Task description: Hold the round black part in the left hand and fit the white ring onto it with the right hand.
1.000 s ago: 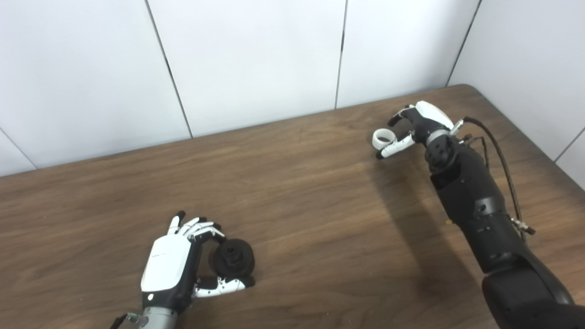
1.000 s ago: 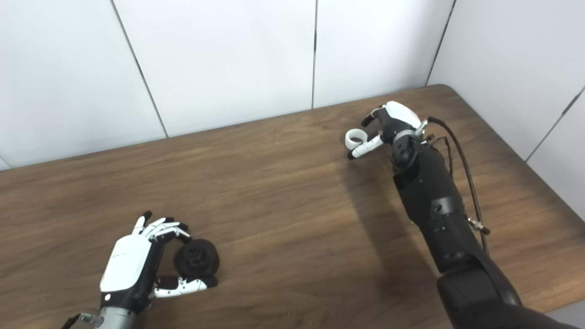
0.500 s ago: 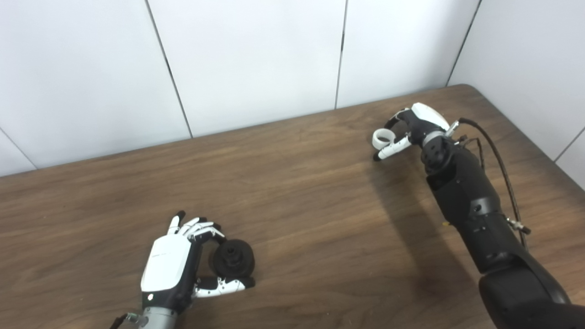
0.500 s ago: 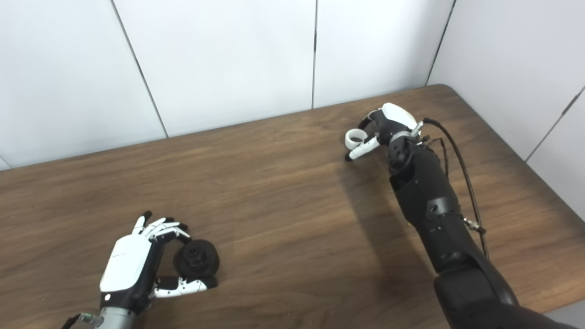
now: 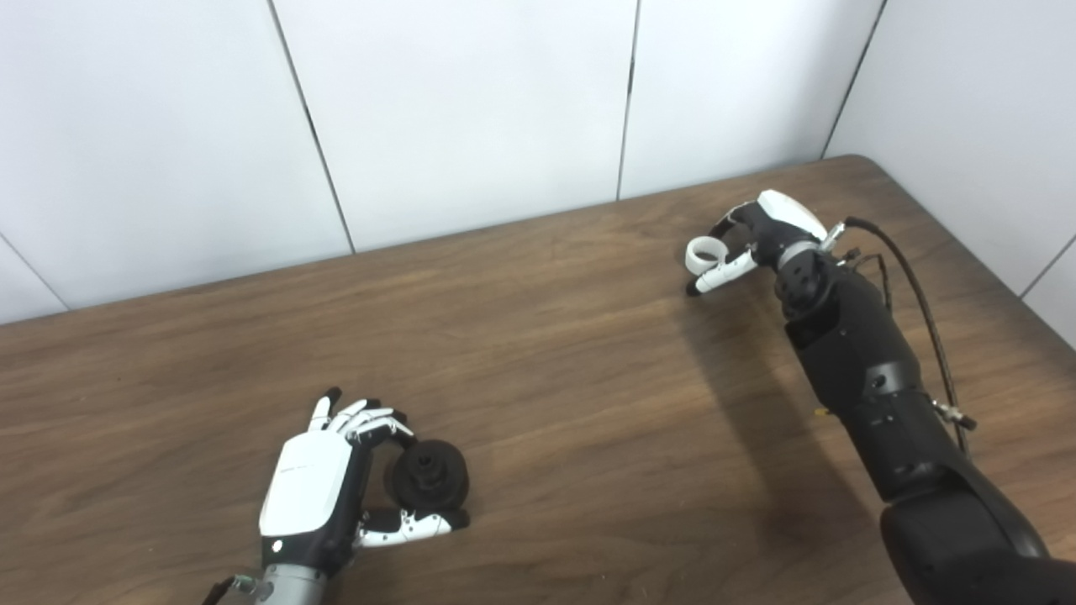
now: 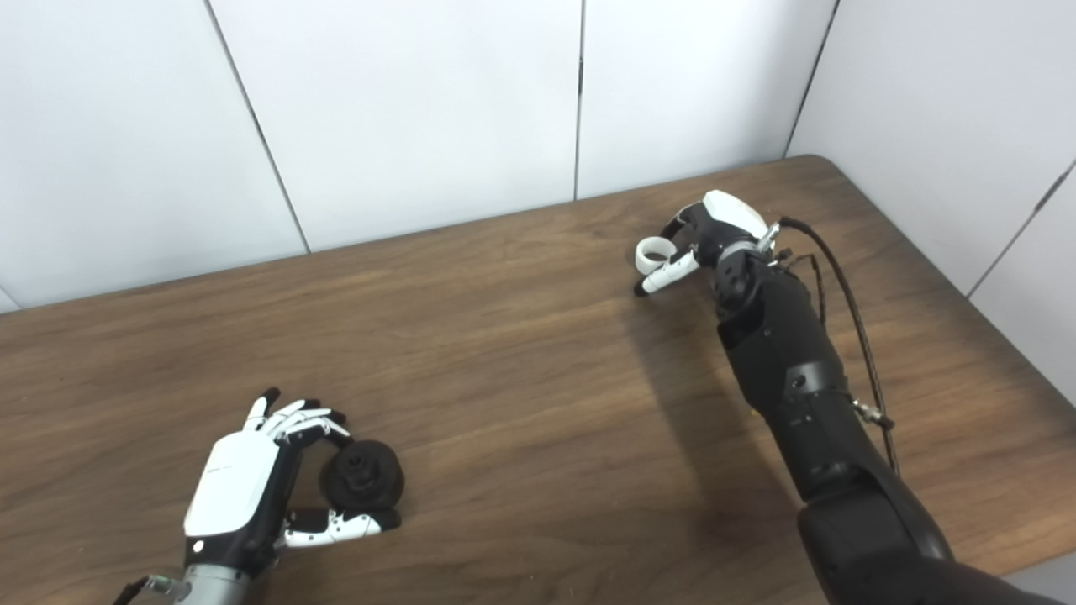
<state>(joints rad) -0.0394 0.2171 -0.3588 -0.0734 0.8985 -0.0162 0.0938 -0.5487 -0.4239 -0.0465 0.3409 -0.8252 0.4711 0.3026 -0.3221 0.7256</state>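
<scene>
The round black part point(image 5: 427, 476) lies on the wooden table point(image 5: 555, 370) at the front left. My left hand point(image 5: 324, 487) is curled around it, fingers on its far side and thumb on its near side. The white ring point(image 5: 704, 252) sits at the far right of the table; it also shows in the right eye view point(image 6: 653, 251). My right hand point(image 5: 761, 235) is closed around it, with the thumb under the ring's near side and the dark fingers curled over its far side. The contact on the far side is hidden.
White wall panels point(image 5: 471, 109) stand right behind the table's far edge and along its right side. A black cable point(image 5: 916, 286) loops beside my right forearm. The table's rounded far right corner is close to my right hand.
My right hand has dropped a little and drawn in closer around the white ring, which stays in place. The left hand and the black part have not moved.
</scene>
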